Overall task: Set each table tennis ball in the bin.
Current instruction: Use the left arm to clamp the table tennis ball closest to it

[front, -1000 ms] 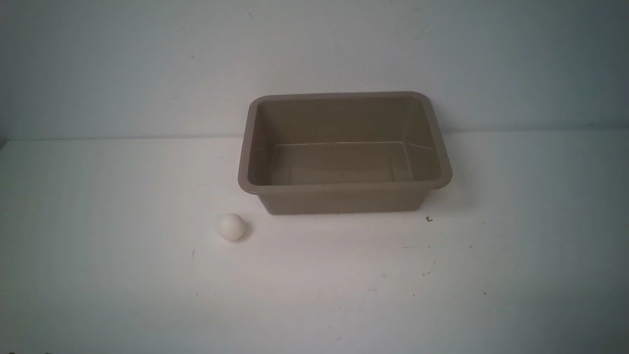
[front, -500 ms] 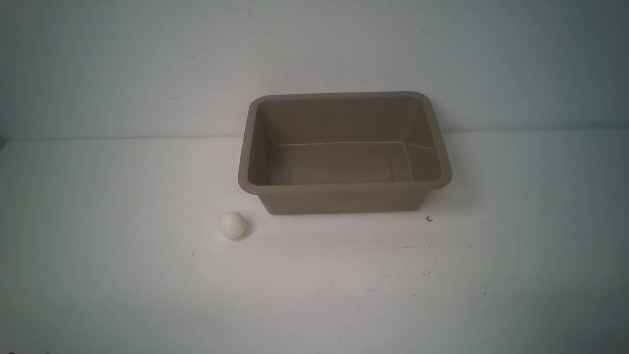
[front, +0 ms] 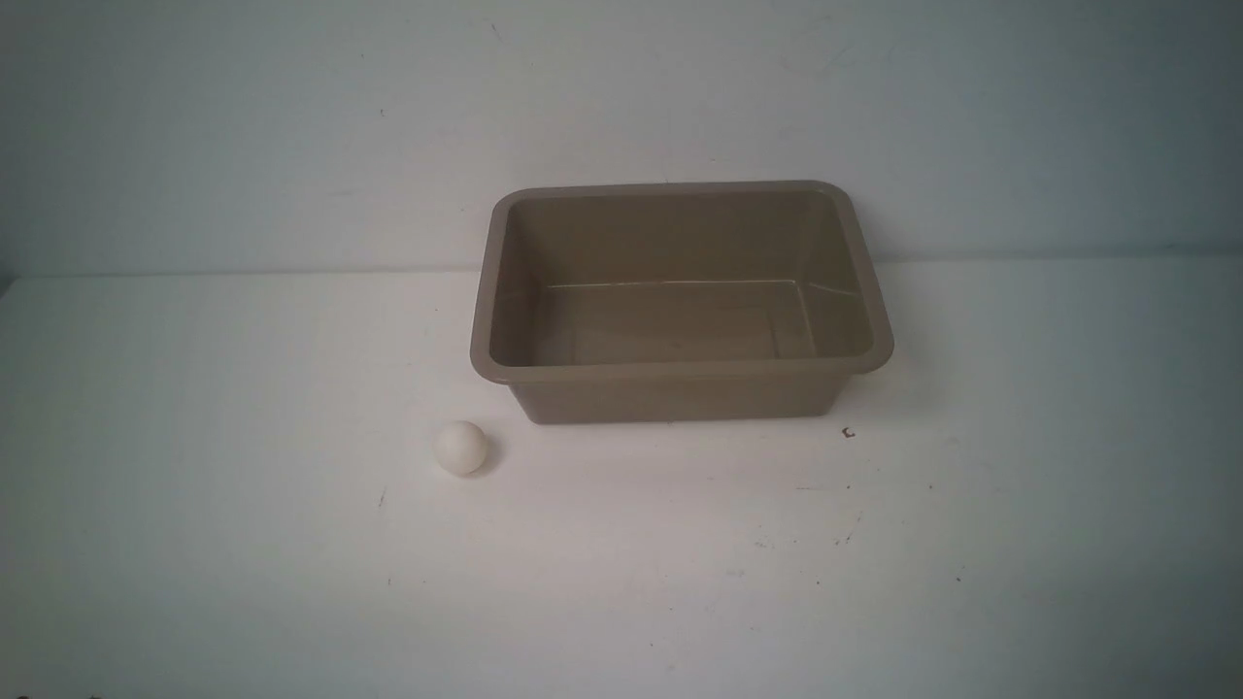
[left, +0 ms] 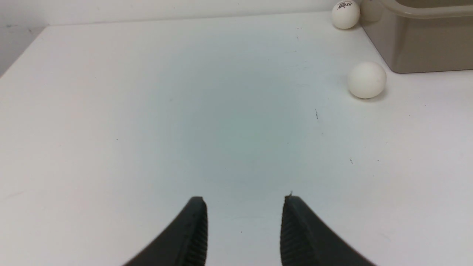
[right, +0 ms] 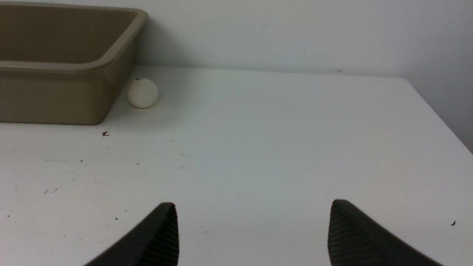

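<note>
Tan bin (front: 680,370) sits mouth-up on the counter (front: 243,563), long axis left-right, a white ball (front: 460,448) by its front-left corner; left tool (left: 244,199) and right tool (right: 253,205) gape released.

Jaws of left gripper (left: 244,198) and right gripper (right: 253,204): matte black, curved, tapering; inner faces finely ribbed.

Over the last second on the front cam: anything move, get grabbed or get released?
Nothing visibly changed. The table tennis ball sits in the same spot on the table, off the near left corner of the bin, give or take a hair. The bin has not shifted, and nothing shows inside it. No arm enters the front view, and nothing was grasped or let go.
</note>
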Controlling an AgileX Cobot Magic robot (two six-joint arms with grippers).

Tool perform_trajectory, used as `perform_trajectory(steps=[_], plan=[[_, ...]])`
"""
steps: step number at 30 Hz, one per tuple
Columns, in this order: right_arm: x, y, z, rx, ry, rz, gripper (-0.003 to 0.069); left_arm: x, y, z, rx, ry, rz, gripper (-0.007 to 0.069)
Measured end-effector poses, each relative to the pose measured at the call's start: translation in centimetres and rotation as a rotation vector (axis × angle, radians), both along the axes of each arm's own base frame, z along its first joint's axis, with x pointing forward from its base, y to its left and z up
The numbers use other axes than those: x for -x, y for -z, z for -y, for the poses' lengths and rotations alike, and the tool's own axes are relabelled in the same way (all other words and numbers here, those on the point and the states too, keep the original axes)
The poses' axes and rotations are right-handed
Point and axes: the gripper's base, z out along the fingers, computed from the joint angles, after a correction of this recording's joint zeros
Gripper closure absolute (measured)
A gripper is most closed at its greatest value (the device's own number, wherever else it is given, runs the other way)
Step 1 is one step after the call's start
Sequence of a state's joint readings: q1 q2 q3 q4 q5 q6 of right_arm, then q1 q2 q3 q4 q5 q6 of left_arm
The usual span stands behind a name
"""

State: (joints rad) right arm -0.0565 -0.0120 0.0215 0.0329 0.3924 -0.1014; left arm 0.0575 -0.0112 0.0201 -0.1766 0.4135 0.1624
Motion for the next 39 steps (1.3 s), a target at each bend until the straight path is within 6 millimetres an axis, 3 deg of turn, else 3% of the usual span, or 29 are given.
perform_trajectory(steps=[5, 8, 15, 19, 23, 27, 39], plan=[[0.0, -0.4, 0.0, 0.000, 0.000, 0.028, 0.0165, 0.0, 0.0, 0.0, 0.000, 0.000, 0.000, 0.0367], [0.2, -2.5, 0.0, 0.004, 0.000, 0.091, 0.0165, 0.0, 0.0, 0.0, 0.000, 0.000, 0.000, 0.0367], [2.4, -10.9, -0.2, -0.037, -0.003, 0.373, 0.0165, 0.0, 0.0, 0.0, 0.000, 0.000, 0.000, 0.0367], [4.2, -14.3, -0.4, -0.122, -0.014, 0.449, 0.0165, 0.0, 0.0, 0.0, 0.000, 0.000, 0.000, 0.0367], [5.9, -16.3, -0.5, -0.144, -0.021, 0.433, 0.0165, 0.0, 0.0, 0.0, 0.000, 0.000, 0.000, 0.0367], [6.7, -17.0, -0.6, -0.141, -0.022, 0.405, 0.0165, 0.0, 0.0, 0.0, 0.000, 0.000, 0.000, 0.0367], [6.7, -16.7, -0.6, -0.152, -0.022, 0.367, 0.0165, 0.0, 0.0, 0.0, 0.000, 0.000, 0.000, 0.0367]])
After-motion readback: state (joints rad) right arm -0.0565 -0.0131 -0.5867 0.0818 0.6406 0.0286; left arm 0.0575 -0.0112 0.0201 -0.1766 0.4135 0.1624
